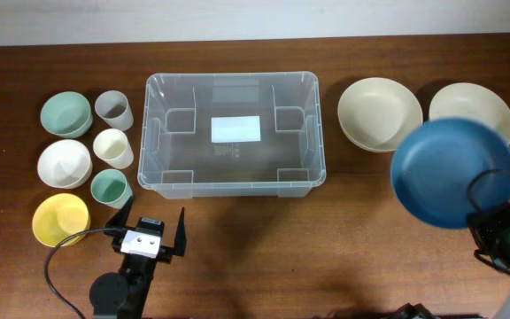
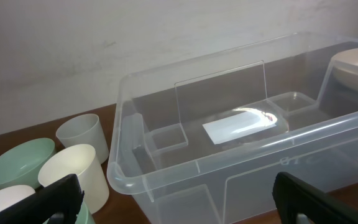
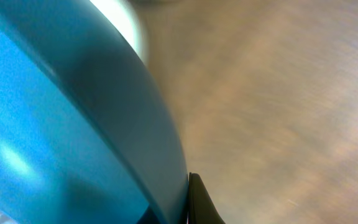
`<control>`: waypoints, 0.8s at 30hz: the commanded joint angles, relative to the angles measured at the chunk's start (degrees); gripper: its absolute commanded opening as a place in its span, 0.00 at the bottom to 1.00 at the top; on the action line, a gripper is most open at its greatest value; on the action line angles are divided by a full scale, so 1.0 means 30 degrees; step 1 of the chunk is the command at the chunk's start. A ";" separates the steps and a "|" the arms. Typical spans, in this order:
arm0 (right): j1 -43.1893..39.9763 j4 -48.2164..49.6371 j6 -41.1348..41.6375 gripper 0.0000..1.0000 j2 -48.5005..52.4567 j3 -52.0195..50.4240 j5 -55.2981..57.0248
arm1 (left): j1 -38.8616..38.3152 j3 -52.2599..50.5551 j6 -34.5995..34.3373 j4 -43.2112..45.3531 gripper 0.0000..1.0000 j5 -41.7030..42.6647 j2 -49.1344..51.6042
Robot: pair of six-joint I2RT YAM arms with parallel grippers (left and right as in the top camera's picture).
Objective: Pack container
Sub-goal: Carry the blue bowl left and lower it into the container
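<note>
The container (image 1: 153, 133) sits mid-surface, open-topped and empty but for the white label (image 1: 235, 129) on its base, so we judge packing is at its first item. The blue bowl (image 1: 454, 173) looks lifted off the surface, right of the container w/ a gap between them, and in the overhead view it partly covers two cream bowls (image 1: 379, 113). The right jaws are pressed together on its near rim, the bowl tilted in the wrist view. Next we'd need to carry it left, clear the container's right wall, level it, lower it to the base, then let go. The left arm (image 1: 127, 283) waits at the near edge, jaws spread wide on nothing, aimed at the container's front-left corner, w/ the cups (image 1: 113, 148) and small bowls (image 1: 64, 163) beside it
</note>
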 commanded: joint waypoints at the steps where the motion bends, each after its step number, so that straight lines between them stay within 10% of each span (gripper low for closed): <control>1: -0.0066 0.0430 0.1435 0.04 -0.1792 0.0794 -0.4903 | 0.0000 -0.0153 0.0233 0.0015 1.00 -0.0146 -0.0146; 13: 1.0251 0.8284 0.9085 0.04 -0.2994 0.0801 -0.2200 | 0.0000 -0.0153 0.0233 0.0015 1.00 -0.0146 -0.0146; 24: 2.3707 1.5642 1.1526 0.04 0.6717 0.2849 0.6623 | 0.0000 -0.0153 0.0233 0.0015 1.00 -0.0146 -0.0146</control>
